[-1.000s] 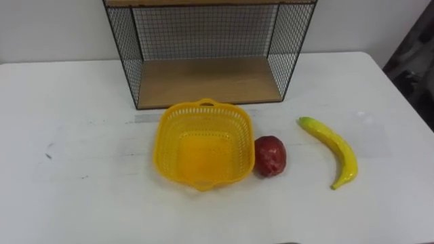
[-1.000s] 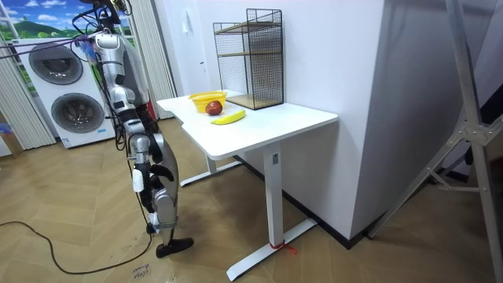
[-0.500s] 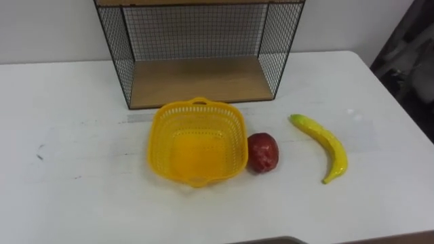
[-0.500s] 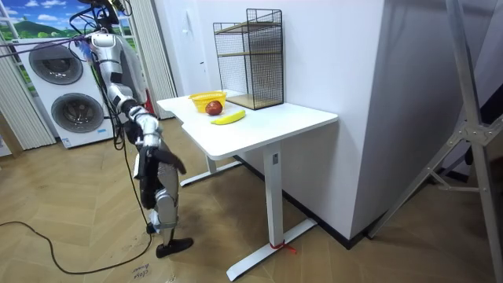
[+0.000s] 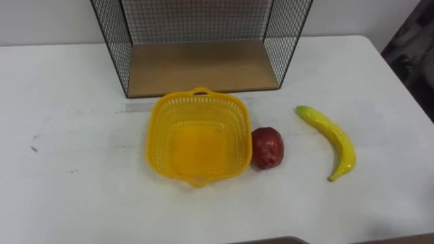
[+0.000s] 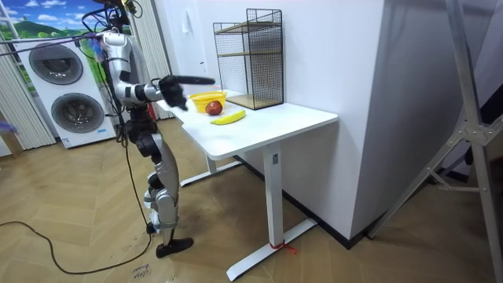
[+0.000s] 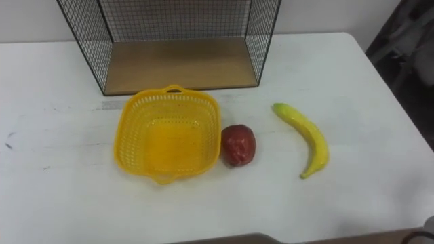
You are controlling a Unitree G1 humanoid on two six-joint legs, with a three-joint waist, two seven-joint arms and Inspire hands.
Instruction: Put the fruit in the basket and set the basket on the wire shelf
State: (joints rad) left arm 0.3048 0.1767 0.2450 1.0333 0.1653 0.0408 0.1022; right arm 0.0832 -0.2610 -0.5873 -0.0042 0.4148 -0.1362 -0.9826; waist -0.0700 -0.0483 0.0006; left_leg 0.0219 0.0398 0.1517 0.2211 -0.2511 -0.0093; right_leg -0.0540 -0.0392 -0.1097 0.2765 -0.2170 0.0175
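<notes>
**Table with one basket and two fruits, none inside**

White table (image 5: pixel 68 169) against the wall, carrying one wire shelf (image 5: pixel 203 68) at the back and one yellow basket (image 5: pixel 196 146) just in front of it, upright and empty. One red fruit (image 5: pixel 268 147) just beside the basket's right wall. One banana (image 5: pixel 331 134) farther right, apart. Stands at the table's long front side in the room view, arm raised over it. One dark hand (image 6: pixel 176 94) blurred: the right one, open.

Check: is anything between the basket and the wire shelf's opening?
Nothing visible. The basket sits before the open front of the wire shelf; the red fruit and banana lie to its right, off that path.
</notes>
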